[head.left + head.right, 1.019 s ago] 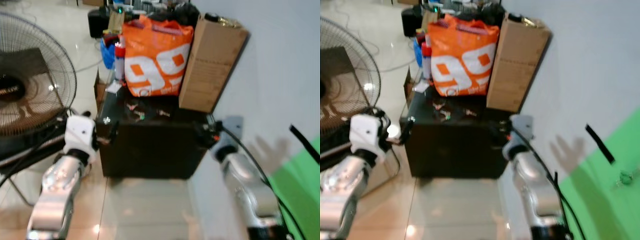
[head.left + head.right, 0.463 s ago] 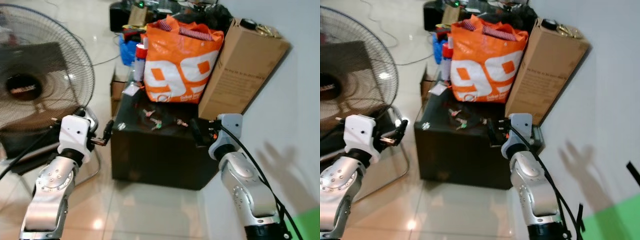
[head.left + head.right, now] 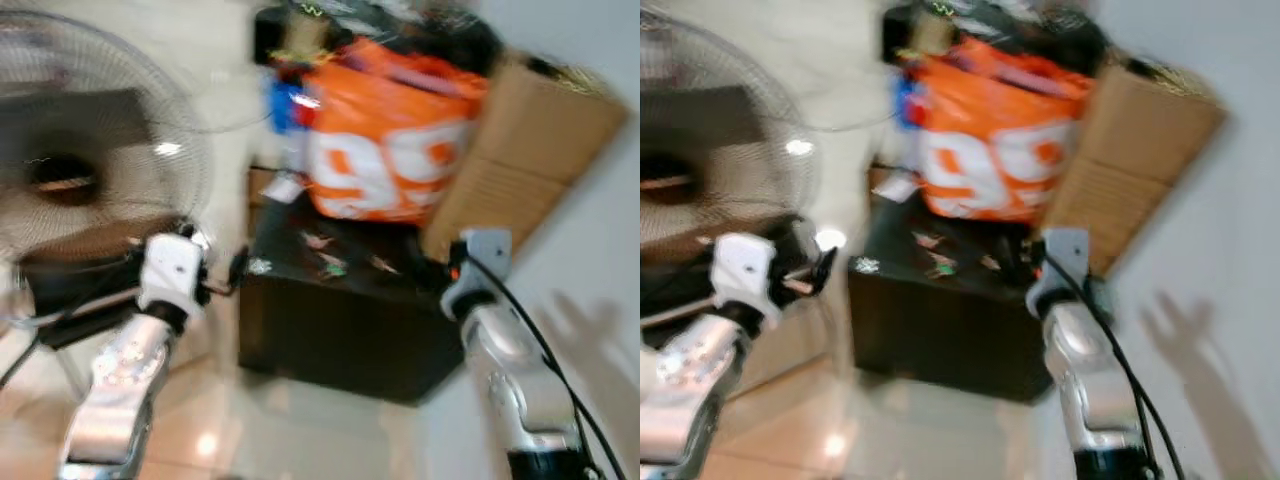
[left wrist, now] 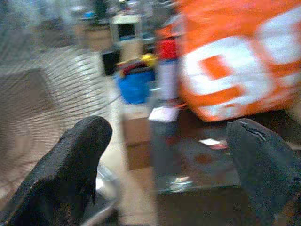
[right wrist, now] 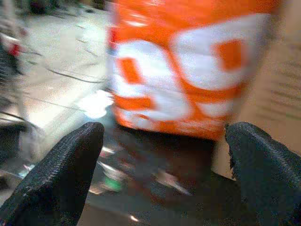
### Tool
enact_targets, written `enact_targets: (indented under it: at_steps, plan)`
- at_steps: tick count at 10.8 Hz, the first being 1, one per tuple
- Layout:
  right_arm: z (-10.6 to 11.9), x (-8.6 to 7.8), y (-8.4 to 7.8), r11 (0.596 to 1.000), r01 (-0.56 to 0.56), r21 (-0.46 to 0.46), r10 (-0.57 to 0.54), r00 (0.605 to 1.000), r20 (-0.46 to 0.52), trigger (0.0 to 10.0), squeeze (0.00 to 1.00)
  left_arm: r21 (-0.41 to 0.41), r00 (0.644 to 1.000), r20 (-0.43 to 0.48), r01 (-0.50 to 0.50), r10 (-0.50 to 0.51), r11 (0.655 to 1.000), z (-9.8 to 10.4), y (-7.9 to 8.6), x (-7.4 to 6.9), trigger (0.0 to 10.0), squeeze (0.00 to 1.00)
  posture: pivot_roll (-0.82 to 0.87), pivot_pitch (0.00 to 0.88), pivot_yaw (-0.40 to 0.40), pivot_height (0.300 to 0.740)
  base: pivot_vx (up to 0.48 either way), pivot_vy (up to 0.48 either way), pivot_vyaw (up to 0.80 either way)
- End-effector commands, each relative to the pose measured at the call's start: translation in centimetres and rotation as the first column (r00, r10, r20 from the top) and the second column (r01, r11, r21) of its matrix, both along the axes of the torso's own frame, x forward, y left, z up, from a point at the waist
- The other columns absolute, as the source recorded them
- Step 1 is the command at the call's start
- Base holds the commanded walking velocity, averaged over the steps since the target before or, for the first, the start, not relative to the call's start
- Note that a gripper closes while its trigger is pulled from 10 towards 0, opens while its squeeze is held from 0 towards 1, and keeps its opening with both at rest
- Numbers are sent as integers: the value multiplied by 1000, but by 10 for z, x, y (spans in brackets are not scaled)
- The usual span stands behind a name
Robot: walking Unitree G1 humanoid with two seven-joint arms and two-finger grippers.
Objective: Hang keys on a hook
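The picture is blurred by motion. Small keys with coloured tags (image 3: 326, 262) lie on top of a black box (image 3: 340, 335), in front of an orange bag (image 3: 395, 150). My left gripper (image 3: 238, 268) is open and empty, held beside the box's left top corner. My right gripper (image 3: 430, 272) is open and empty at the box's right top corner, near the keys. The left wrist view looks between its black fingers (image 4: 70, 165) at the box top and small tags (image 4: 211, 142). In the right wrist view, blurred keys (image 5: 110, 183) lie below the bag.
A large standing fan (image 3: 80, 170) fills the left side on a glossy tiled floor (image 3: 300, 440). A tall cardboard box (image 3: 520, 150) leans against the pale wall (image 3: 610, 250) at the right. Cluttered bottles and bags (image 3: 290, 90) stand behind the black box.
The whole picture has shifted and become blurred, so the camera is moving. Both grippers stay open at the black box's top corners; the keys lie where they were.
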State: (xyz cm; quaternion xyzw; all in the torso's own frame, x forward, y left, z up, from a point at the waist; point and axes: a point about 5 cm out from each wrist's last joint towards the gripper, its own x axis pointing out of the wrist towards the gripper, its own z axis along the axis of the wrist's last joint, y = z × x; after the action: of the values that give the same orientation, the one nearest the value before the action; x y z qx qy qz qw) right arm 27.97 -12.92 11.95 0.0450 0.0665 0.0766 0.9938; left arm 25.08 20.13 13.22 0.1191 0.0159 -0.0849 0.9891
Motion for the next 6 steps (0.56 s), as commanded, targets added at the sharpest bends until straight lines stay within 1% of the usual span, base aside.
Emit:
enact_targets:
  at_steps: [1, 2, 3, 6]
  plan:
    - [-4, -1, -13, 999, 37, -31, -37, 999, -23, 10000, 749, -11, 999, 19, 40, -40, 999, 3, -12, 3, 10000, 0, 101, 0, -142, 740, 360, 0, 0]
    - [-5, -1, -13, 999, 32, -33, -33, 999, -31, 10000, 439, -10, 999, 18, 43, -43, 999, 3, -12, 3, 10000, 0, 102, 0, -143, 740, 364, 0, 0]
    - [-6, -2, -14, 999, 23, -35, -24, 999, -39, 10000, 0, -8, 999, 16, 47, -47, 999, 3, -13, 3, 10000, 0, 100, 0, -145, 740, 356, 0, 0]
    - [-7, -1, -14, 998, 10, -57, -13, 998, -57, 10000, 0, -5, 998, 12, 60, -60, 998, 2, -15, 4, 10000, 0, 94, 0, -147, 740, 360, 0, 0]
